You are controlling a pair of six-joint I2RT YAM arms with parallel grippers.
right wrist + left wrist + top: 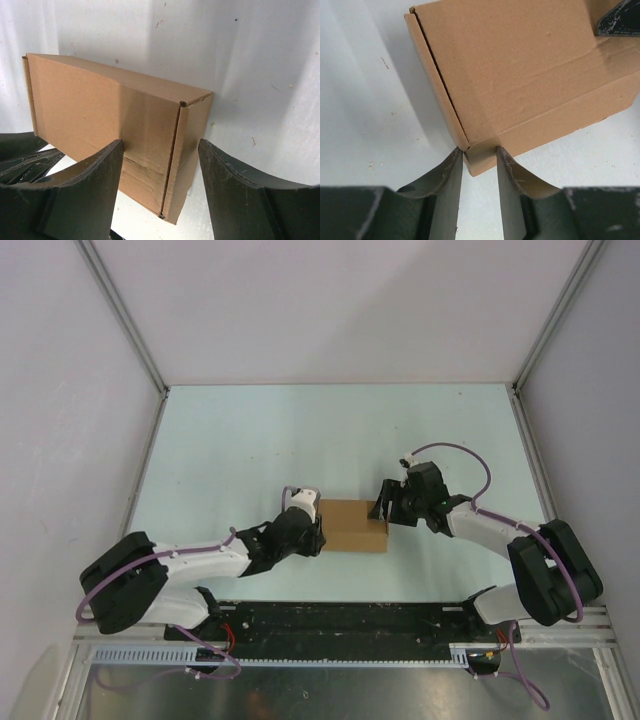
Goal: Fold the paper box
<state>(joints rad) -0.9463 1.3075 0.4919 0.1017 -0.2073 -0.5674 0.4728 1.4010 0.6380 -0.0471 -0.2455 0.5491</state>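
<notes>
Now the paper box (355, 525) lies on the table (250, 440), lengthwise between my arms: my left gripper (480, 155), narrow, pinches one end's corner; my right gripper (160, 145) stands wide astride the other end.

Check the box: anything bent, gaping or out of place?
Minor only. The box has a crease low on its long side beside one end flap, whose top corner gapes slightly. The other end flap shows a dark gap along its seam.
</notes>
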